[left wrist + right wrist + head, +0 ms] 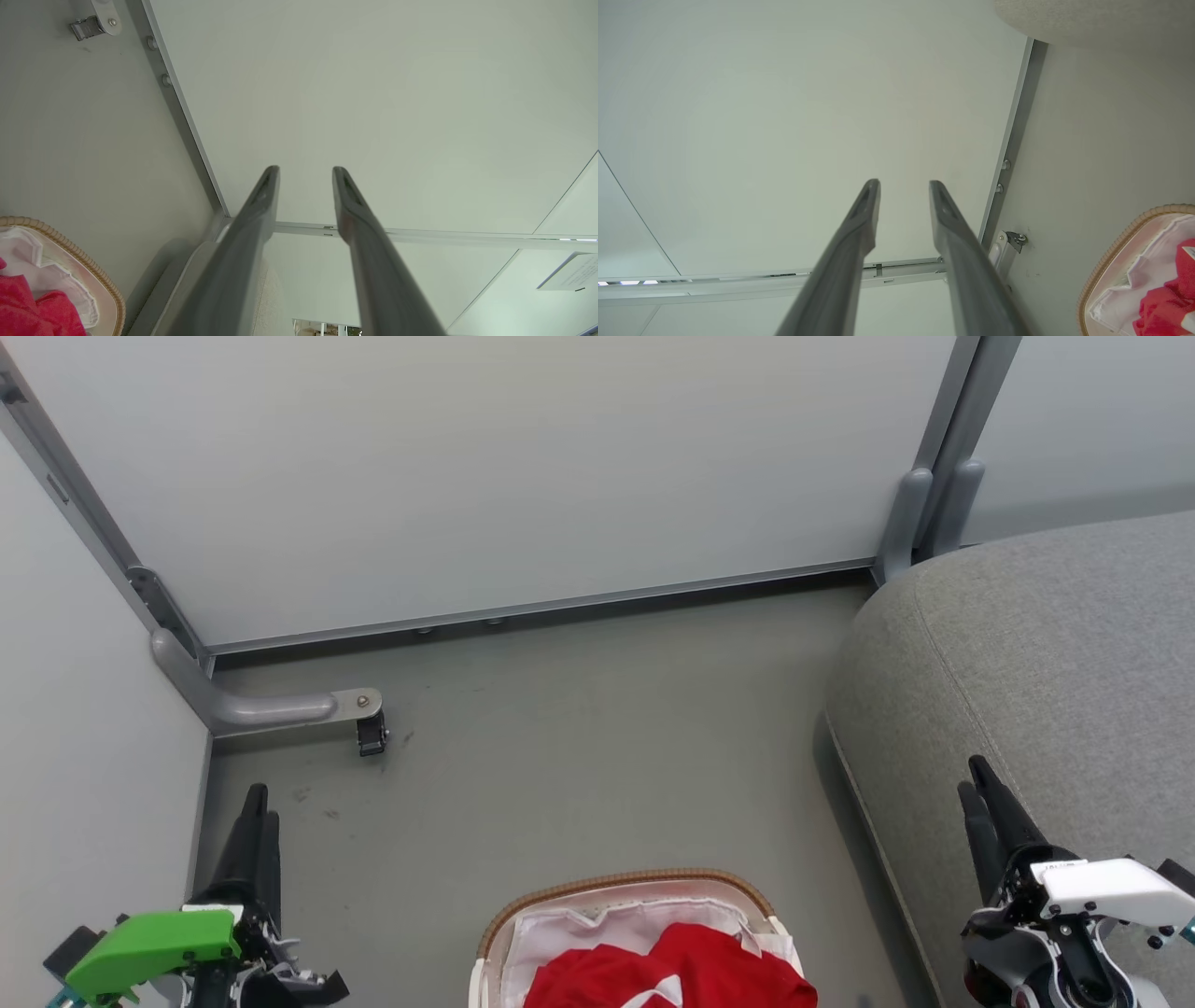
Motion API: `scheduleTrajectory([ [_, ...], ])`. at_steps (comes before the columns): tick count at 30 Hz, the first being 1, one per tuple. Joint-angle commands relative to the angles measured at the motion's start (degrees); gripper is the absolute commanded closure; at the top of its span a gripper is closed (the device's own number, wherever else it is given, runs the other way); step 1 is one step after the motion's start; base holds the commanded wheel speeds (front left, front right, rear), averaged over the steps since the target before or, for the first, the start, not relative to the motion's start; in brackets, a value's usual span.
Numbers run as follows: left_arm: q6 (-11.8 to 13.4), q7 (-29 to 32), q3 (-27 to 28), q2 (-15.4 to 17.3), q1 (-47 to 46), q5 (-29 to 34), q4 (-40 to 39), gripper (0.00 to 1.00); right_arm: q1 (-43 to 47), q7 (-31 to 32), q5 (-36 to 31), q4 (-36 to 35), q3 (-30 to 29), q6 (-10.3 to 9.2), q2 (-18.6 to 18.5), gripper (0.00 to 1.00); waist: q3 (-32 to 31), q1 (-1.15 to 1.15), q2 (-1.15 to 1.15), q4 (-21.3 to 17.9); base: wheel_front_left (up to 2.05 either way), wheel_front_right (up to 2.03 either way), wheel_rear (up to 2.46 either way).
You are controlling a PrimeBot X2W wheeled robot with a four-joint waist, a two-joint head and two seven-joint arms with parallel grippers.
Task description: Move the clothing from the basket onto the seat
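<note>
Grey floor; pale wall panel; metal foot

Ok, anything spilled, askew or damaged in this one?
Nothing stands out. The clothing lies bunched inside the basket, which sits upright on the floor beside the seat. The left gripper and right gripper are open, hold nothing and are clear of the basket.

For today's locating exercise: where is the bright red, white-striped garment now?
Head view, bottom centre: the bright red white-striped fabric garment lies inside the oval brown-rimmed plastic basket, on the floor left of the light grey upholstered seat.
</note>
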Motion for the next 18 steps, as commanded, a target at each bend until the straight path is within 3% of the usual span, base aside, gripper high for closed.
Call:
scheduleTrajectory([
  [1, 0.0, -0.1, 0.0, 0.0, 0.1, 0.0, 0.2, 0.0, 0.1, 0.0, 0.0, 0.1, 0.0, 0.0, 0.1, 0.0, 0.0, 0.0, 0.0, 0.0, 0.0, 0.0, 0.0],
  [9, 0.0, -2.4, -0.9, 0.5, -0.5, 4.7, 0.7, 0.0, -0.3, -2.4, -4.5, -0.1, 1.1, 0.0, -1.1, 0.0, 0.1, 0.0, 0.0, 0.1, 0.0, 0.0, 0.0],
  [18, 0.0, -4.8, -1.6, 0.6, -0.5, 19.1, -0.1, 0.0, -0.7, -4.8, -17.1, -0.7, 2.0, 0.0, -1.7, 0.0, 0.3, 0.0, 0.0, 0.1, 0.0, 0.0, 0.0],
])
